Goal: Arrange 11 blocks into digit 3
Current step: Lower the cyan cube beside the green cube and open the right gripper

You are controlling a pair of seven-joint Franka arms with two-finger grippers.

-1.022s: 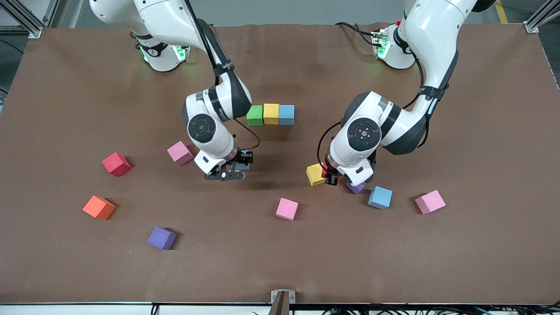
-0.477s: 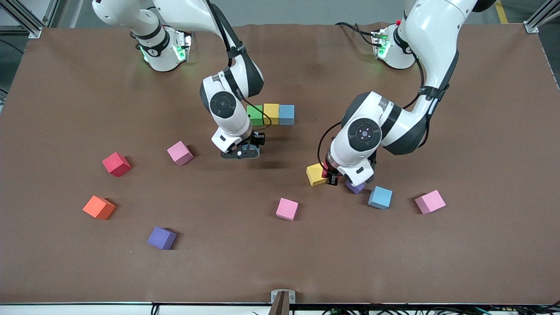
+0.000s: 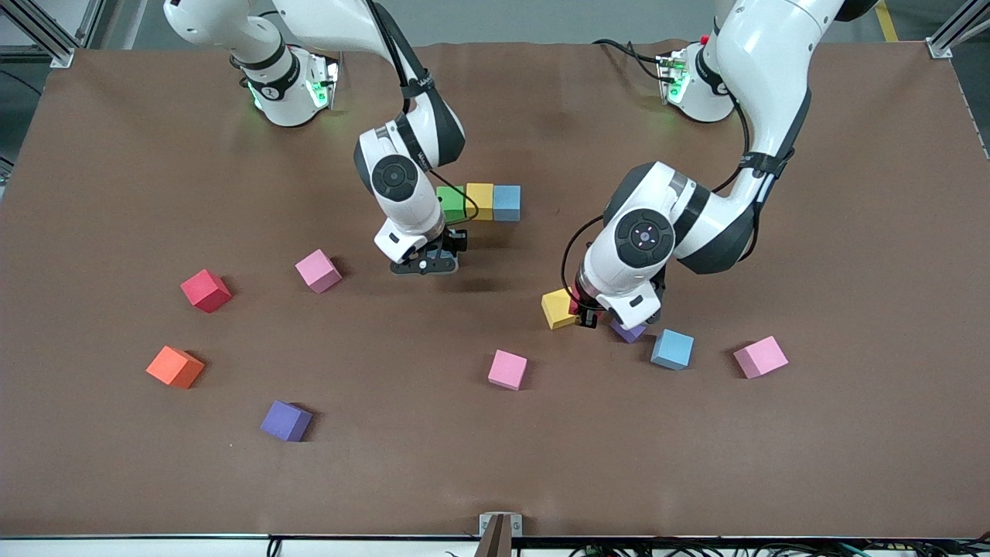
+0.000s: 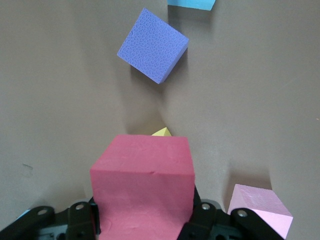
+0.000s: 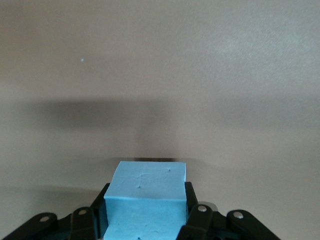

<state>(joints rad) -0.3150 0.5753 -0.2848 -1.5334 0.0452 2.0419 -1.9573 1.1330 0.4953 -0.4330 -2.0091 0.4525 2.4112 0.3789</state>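
Observation:
A green block (image 3: 450,204), a yellow block (image 3: 479,201) and a light blue block (image 3: 507,203) stand touching in a row at mid-table. My right gripper (image 3: 431,261) (image 5: 145,217) hangs over the bare table beside the green block, shut on another light blue block (image 5: 145,192). My left gripper (image 3: 585,316) (image 4: 142,222) is held up between a yellow block (image 3: 557,309) (image 4: 161,132) and a purple block (image 3: 628,332) (image 4: 152,46), shut on a red block (image 4: 142,182).
Loose on the table lie a pink block (image 3: 318,271), a red block (image 3: 206,290), an orange cube (image 3: 175,367), a purple block (image 3: 286,421), a pink block (image 3: 507,369), a light blue block (image 3: 671,349) and a pink block (image 3: 760,357) (image 4: 260,207).
My right gripper has carried its light blue block from beside the pink block to beside the green end of the row. The left arm has not moved.

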